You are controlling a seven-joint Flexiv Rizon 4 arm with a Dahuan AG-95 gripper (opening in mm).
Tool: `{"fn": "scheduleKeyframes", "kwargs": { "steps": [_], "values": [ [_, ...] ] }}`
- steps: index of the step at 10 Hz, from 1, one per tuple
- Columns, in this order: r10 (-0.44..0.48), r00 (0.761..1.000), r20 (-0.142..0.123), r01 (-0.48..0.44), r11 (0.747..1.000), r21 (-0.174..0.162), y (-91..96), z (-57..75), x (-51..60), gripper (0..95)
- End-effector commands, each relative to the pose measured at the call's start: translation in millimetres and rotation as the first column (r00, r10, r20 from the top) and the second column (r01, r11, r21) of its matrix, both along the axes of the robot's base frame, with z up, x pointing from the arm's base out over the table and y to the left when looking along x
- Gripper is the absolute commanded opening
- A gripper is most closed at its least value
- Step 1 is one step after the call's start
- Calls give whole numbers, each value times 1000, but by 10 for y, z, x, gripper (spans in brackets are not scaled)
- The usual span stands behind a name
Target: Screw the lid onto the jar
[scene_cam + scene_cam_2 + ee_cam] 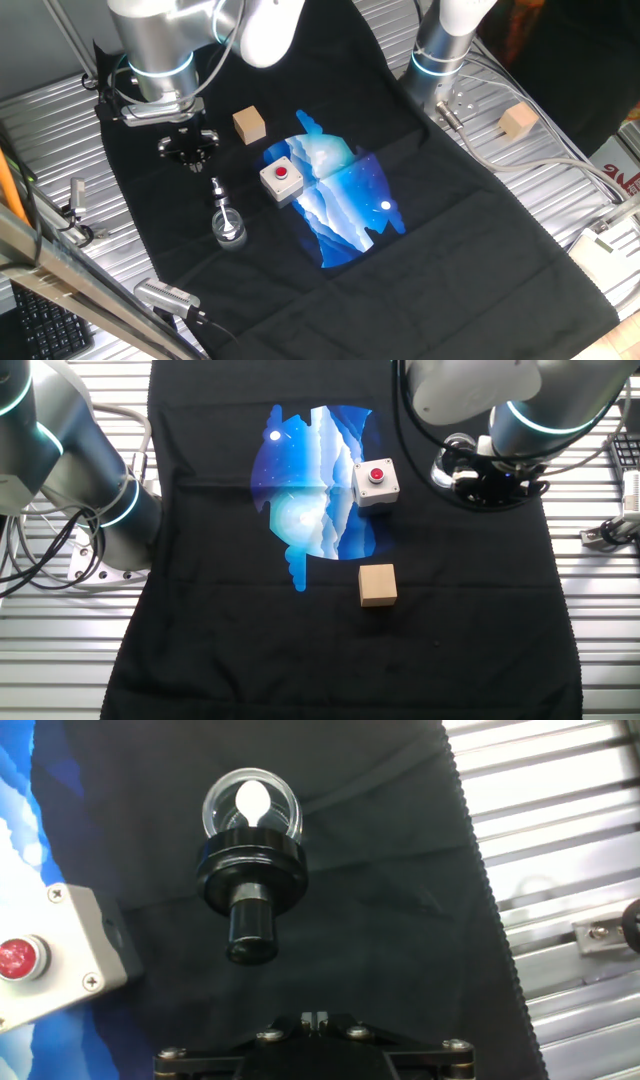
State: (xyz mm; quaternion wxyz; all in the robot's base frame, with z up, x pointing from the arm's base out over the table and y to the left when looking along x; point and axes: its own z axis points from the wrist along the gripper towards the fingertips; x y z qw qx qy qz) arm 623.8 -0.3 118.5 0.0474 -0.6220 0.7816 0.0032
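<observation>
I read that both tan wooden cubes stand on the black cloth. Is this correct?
Not quite. Only one wooden cube stands on the black cloth. The other cube stands on the ribbed metal table, off the cloth. The one fixed view shows this.

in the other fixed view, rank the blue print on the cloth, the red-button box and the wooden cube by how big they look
1. The blue print is by far the largest.
2 and 3. The red-button box and the wooden cube look much alike. The cube lies lower in the picture, perhaps nearer the camera, so I would not rank them.
</observation>
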Motion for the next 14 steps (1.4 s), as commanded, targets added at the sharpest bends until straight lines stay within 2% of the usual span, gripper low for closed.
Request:
{"fn": "scheduleKeyframes", "kwargs": {
  "steps": [1,6,9,14],
  "values": [
    [-6,1000,1,6,1000,5,5,8,-29,0],
    [-40,999,0,40,999,30,63,10,-112,0],
    [-63,998,0,62,997,43,154,-7,-118,0],
    [-85,996,-3,85,994,73,177,-3,-127,0]
  ]
}}
